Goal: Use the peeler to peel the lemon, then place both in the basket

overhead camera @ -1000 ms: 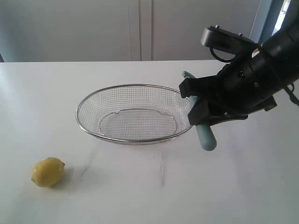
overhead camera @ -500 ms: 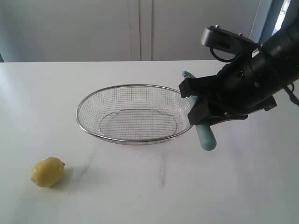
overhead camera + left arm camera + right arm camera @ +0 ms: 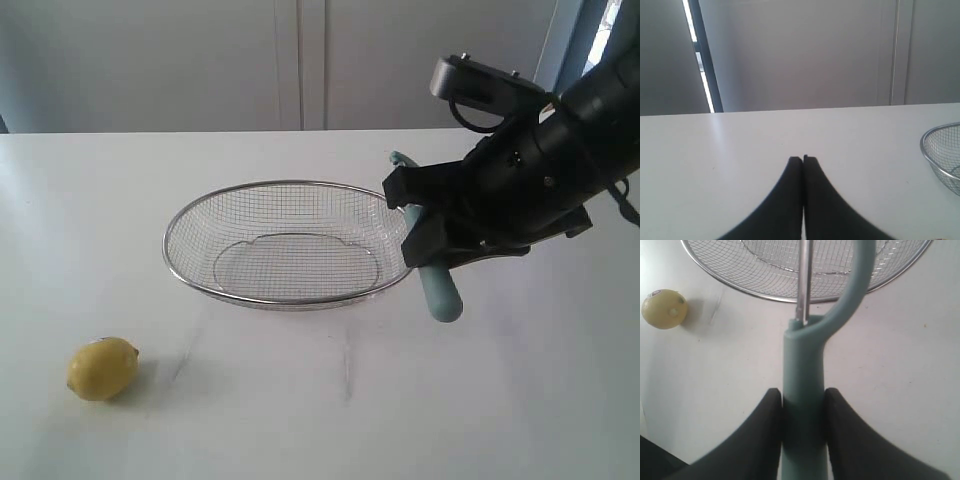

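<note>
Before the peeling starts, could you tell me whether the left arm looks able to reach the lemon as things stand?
Probably yes: the lemon lies alone on bare table, well clear of the basket, with nothing over it. The left fingers are shut, though, and must open first.

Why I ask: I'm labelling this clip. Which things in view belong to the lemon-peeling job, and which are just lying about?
Belong to the job: lemon; peeler, gripped by the right gripper; wire basket.
Just there: white table; cabinet doors behind. No stray item shows.
</note>
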### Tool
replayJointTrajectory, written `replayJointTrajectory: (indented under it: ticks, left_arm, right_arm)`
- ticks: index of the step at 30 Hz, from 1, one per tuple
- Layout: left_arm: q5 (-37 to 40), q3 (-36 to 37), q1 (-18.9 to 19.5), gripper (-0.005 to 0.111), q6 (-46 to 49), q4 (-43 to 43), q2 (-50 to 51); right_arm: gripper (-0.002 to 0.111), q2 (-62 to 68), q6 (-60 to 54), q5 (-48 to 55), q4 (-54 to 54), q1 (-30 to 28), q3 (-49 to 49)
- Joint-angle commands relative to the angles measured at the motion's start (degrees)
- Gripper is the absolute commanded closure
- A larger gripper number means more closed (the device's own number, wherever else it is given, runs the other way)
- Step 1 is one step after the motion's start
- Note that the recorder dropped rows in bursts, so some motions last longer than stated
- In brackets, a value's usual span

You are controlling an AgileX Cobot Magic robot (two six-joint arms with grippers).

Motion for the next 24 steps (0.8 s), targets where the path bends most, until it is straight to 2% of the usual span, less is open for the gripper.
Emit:
replayJointTrajectory:
  ticks: [1, 6, 10, 24]
  left_arm:
    - [5.6, -3.2, 0.1, 0.107, 1.7, 0.1, -0.3]
    - [11.0, -8.0, 0.1, 0.107, 3.9, 0.1, -0.3]
    - [11.1, -10.3, 0.1, 0.107, 3.9, 0.1, -0.3]
    - [10.6, -10.4, 0.1, 0.107, 2.2, 0.1, -0.3]
  right_arm:
    - [0.108, -0.2, -0.6, -0.6, 0.0, -0.3, -0.5]
    - [0.108, -0.2, -0.6, -0.6, 0.0, -0.3, -0.5]
    - [0.108, -0.2, -0.6, -0.6, 0.0, -0.3, -0.5]
    - [0.108, -0.2, -0.6, -0.7, -0.2, -0.3, -0.5]
